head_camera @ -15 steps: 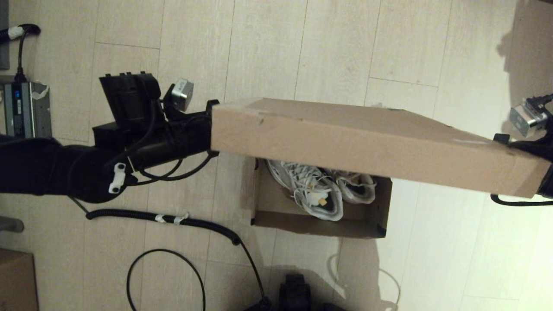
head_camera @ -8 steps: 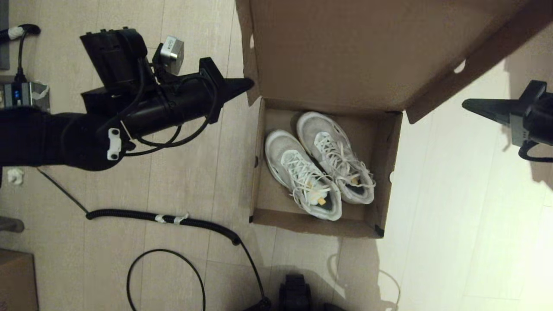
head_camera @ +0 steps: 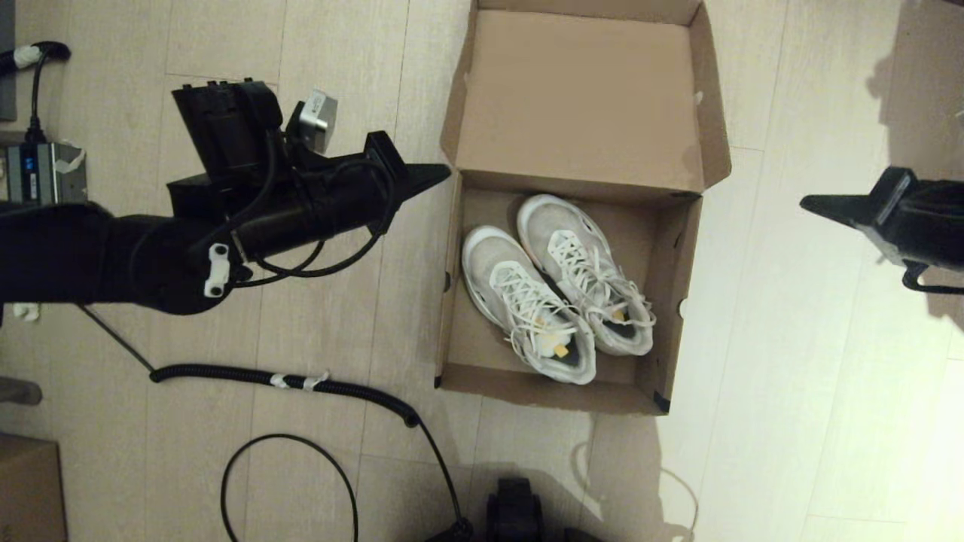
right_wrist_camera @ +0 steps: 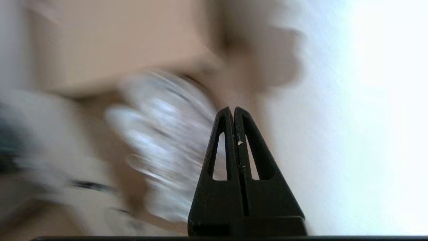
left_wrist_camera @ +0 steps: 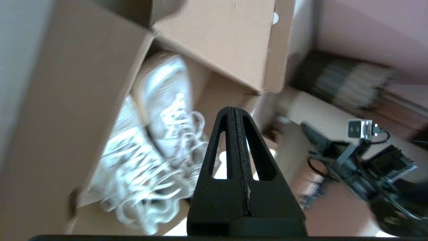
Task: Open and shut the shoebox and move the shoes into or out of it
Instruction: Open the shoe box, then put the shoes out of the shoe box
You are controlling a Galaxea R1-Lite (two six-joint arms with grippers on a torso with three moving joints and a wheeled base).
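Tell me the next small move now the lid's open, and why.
Probably open the left gripper and lower it toward the nearer shoe. The shoebox lid lies flat, both shoes sit inside, and both grippers are shut and empty, the left by the box's corner, the right gripper farther off.

A coiled black cable (head_camera: 301, 380) crosses the wood floor (head_camera: 753, 421) near a grey device (head_camera: 41, 188).

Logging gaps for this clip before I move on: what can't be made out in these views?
- Right gripper: the head view's right edge cuts off the arm behind it.
- Shoes in the right wrist view: blurred to streaks, no detail.
- Shoebox floor under the shoes: hidden by them in the head view.
- Small box: cut off by the corner of the head view.
- Left gripper: shut, whether its tip touches the shoebox is unclear.
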